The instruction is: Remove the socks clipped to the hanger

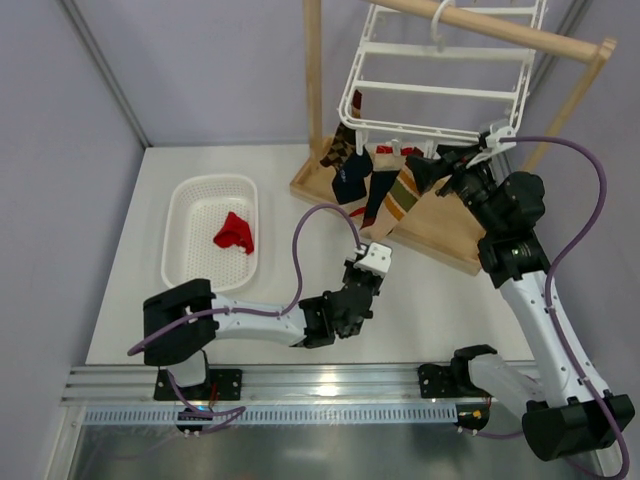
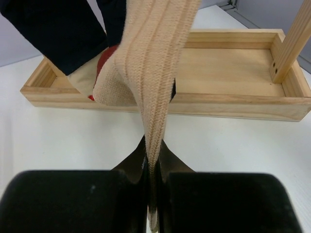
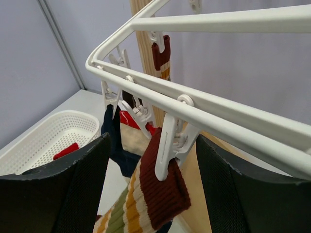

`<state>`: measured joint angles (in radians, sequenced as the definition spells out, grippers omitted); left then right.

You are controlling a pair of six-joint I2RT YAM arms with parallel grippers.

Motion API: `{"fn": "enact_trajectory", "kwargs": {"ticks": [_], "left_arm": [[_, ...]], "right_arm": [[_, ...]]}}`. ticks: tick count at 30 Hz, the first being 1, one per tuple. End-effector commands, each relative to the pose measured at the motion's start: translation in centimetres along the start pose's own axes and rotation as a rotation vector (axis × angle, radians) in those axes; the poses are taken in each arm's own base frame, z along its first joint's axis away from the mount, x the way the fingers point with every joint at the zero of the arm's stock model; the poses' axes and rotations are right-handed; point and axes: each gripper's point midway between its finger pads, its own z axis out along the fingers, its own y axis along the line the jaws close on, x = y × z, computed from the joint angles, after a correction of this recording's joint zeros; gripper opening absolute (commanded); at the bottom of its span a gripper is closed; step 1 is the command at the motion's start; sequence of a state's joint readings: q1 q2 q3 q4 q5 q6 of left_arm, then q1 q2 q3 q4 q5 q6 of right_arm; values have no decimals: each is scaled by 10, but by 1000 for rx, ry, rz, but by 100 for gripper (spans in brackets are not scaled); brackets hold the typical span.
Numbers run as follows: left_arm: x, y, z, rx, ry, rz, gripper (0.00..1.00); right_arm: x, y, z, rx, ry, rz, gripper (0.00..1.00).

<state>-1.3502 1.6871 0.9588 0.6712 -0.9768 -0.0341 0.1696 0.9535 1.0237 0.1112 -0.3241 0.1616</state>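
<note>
Crowding the hanger [image 1: 440, 89], clipped socks [image 1: 380, 195], wooden stand [image 1: 313, 90] (red sock [image 1: 235, 233] in basket [image 1: 180, 215])

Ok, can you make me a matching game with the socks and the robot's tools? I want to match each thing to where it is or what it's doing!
Things:
1. red sock
2. left tool
3. right tool
4. hanger

Where or how:
A. open, one finger on each side of a clip
B. lying in the white basket
C. hooked over the wooden rail
D. shut on a cream sock

Right pairs: 1-B, 2-D, 3-A, 4-C.
</note>
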Motion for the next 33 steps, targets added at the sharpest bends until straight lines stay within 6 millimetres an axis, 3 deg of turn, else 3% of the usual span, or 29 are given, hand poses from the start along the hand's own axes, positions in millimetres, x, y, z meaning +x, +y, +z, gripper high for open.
{"fn": "enact_trajectory", "kwargs": {"ticks": [1, 9, 23, 29, 32, 33], "left_arm": [[-23, 7, -4, -22, -40, -92, 0], [-20, 8, -4, -25, -34, -89, 0], [-17, 8, -4, -22, -25, -94, 0], [-16, 9, -7, -25, -23, -94, 0], [-18, 11, -9, -23, -22, -98, 0], [-19, 11, -10, -22, -22, -101, 0]], "right_arm": [[-30, 5, 10, -28, -85, -42, 72], [-41, 11, 16, -66, -134, -34, 68], [-42, 6, 12, -36, -157, -38, 4], [-35, 4, 11, -28, -144, -33, 4], [-30, 0, 8, -4, -139, -36, 51], [-29, -2, 7, 7, -137, -39, 61]]}}
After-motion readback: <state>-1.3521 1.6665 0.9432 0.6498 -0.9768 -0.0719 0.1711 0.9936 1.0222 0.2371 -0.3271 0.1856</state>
